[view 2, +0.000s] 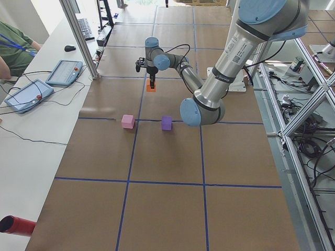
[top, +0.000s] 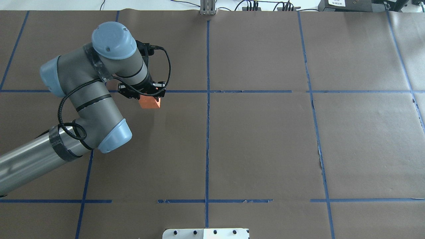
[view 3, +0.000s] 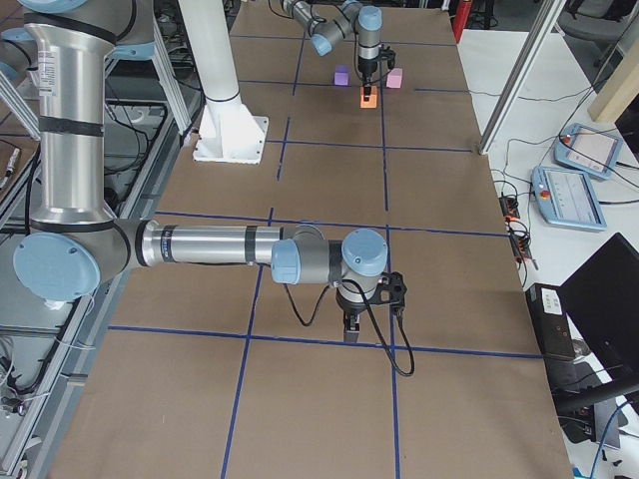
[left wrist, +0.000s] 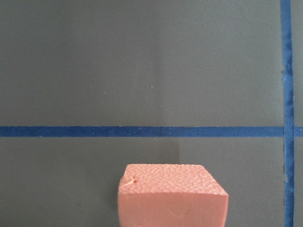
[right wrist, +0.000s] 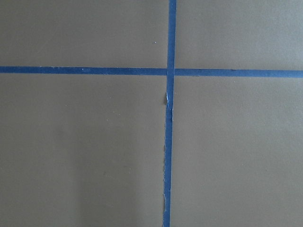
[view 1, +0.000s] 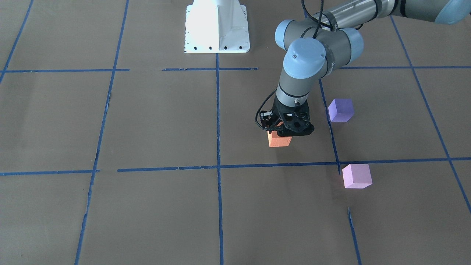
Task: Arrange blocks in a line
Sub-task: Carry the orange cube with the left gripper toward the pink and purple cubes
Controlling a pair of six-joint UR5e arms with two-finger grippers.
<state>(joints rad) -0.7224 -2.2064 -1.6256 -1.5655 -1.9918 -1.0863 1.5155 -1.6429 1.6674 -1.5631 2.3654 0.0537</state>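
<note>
We could not tell whether the right end effector point(view 3: 349, 327), hanging well apart from the blocks, was apart or together. The left end effector point(view 1: 281, 133) stood upright, clamped from above on the orange block point(view 1: 280, 141), clear of the worktop point(view 1: 147, 121); we judged this was to bring it into line. To its right lay the violet block point(view 1: 340, 110), far, and the pink block point(view 1: 356, 176), near, both ungripped.
</note>
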